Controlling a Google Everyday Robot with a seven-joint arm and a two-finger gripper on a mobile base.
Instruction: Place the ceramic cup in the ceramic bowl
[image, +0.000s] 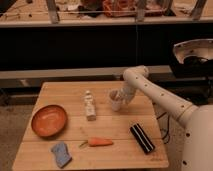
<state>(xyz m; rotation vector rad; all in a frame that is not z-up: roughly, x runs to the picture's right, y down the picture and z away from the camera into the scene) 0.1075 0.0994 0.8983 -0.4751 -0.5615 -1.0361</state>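
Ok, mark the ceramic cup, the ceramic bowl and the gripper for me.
ceramic cup (115, 105): camera view, on its white front wall.
ceramic bowl (49, 121): camera view, on its bare inner floor.
gripper (120, 95): camera view, arm's tip, at the cup's rim.

No writing, label, brand or number can be read anywhere: not on the bottle (89, 106) mid-worktop (120, 135), nor on the claw (119, 95) at the cup (115, 104) toward the back right edge.
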